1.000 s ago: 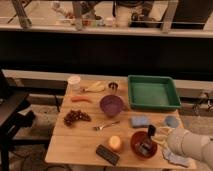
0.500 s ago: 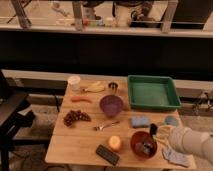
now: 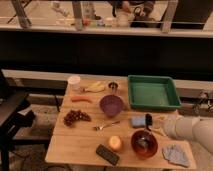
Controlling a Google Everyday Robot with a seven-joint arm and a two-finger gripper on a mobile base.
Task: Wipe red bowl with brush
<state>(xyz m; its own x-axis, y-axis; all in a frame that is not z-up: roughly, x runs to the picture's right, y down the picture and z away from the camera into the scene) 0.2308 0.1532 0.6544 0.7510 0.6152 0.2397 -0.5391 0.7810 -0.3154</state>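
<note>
The red bowl (image 3: 144,144) stands near the table's front right, with a glossy dark inside. My gripper (image 3: 153,122) reaches in from the right on a pale arm and sits just behind the bowl's far rim. It is shut on the brush (image 3: 148,120), whose black handle stands upright next to the blue sponge (image 3: 138,122). The handle is above the table and behind the bowl, and the brush's head reaches down into the bowl.
A purple bowl (image 3: 111,105) is mid-table and a green tray (image 3: 152,92) is at the back right. A grey cloth (image 3: 176,154), orange (image 3: 115,143), black device (image 3: 107,154), fork (image 3: 106,126), grapes (image 3: 76,117), carrot (image 3: 81,99), banana (image 3: 94,88) and white cup (image 3: 74,82) lie around.
My gripper has moved with the brush from the bowl's right rim back, to behind the bowl near the sponge. Nothing else moved.
</note>
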